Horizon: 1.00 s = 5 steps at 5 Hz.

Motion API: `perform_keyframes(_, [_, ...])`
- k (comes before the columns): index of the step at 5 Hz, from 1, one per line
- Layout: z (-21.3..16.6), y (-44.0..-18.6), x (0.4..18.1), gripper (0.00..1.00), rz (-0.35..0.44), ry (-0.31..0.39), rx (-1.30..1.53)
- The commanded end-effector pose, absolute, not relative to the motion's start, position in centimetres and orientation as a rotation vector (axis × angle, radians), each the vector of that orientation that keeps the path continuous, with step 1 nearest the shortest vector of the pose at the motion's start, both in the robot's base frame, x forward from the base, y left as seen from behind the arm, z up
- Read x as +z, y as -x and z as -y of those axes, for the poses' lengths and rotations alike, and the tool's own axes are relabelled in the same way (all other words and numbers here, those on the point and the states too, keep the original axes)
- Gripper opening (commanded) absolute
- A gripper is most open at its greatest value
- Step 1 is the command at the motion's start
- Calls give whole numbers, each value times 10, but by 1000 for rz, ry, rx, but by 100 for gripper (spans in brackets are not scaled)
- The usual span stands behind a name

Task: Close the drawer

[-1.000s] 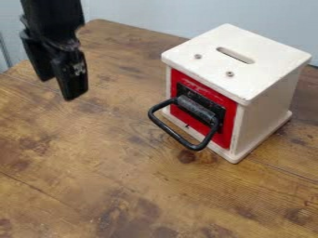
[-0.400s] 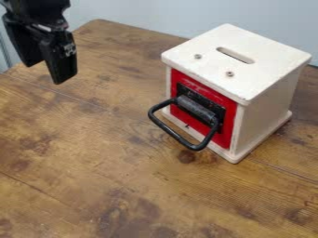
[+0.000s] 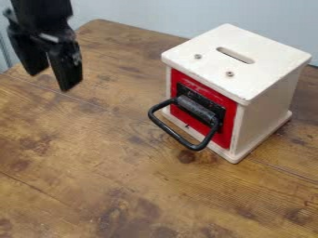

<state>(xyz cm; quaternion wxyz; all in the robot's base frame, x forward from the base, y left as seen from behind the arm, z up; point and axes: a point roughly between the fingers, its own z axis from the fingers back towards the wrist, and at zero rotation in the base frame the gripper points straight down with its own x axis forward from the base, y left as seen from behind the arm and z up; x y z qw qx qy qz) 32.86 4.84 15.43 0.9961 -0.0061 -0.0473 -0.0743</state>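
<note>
Wooden tabletop, drawer shut in the white box — gripper open (holding nothing), well apart at far left. I'd say nothing left to close; I stay clear of the black handle.

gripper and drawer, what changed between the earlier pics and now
The gripper drifted a little toward the left edge of the picture and twisted slightly about its own axis. It stays open and empty, well clear of the box. The drawer is still shut, its handle untouched.
</note>
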Motion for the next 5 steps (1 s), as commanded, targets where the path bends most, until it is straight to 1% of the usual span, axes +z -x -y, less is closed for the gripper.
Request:
perform_keyframes(1, [-47, -341, 167, 100, 143, 2, -189])
perform_keyframes(2, [-45, -348, 171, 100, 159, -5, -221])
perform_keyframes(3, [-42, -345, 179, 100, 155, -4, -214])
perform_keyframes(4, [-41, -343, 188, 100, 174, -15, -205])
perform_keyframes(5, [-42, -343, 188, 100, 195, -15, -270])
